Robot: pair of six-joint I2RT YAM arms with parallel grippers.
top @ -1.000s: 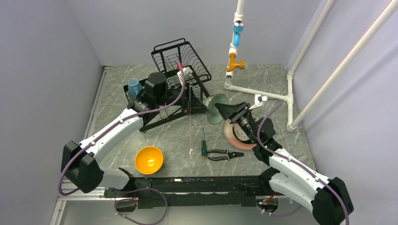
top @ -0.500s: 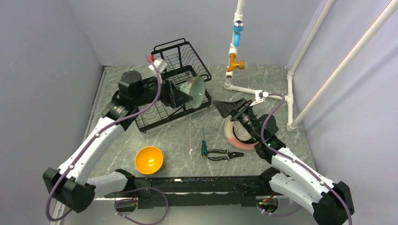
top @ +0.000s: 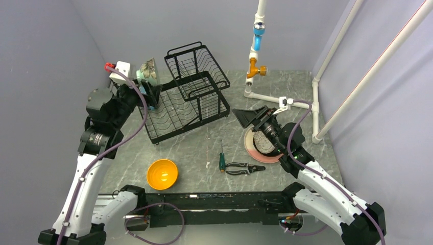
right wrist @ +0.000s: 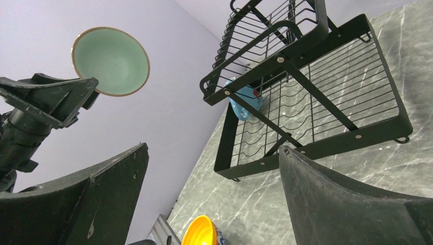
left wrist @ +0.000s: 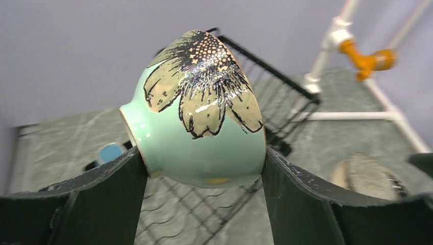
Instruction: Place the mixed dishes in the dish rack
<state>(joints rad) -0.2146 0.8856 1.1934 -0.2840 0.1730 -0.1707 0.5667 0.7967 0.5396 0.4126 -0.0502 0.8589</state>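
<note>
**Left loaded, right empty**

Left gripper [left wrist: 201,161] clamped on mint bowl [left wrist: 199,117]. The bowl is on its side, raised at upper left of the top view, just left of rack [top: 173,115]. Right gripper [right wrist: 213,148] has jaws apart with nothing between, by plate stack [top: 263,148] at right centre. Orange bowl [top: 162,173] sits on table [top: 204,153], lower left.
</note>
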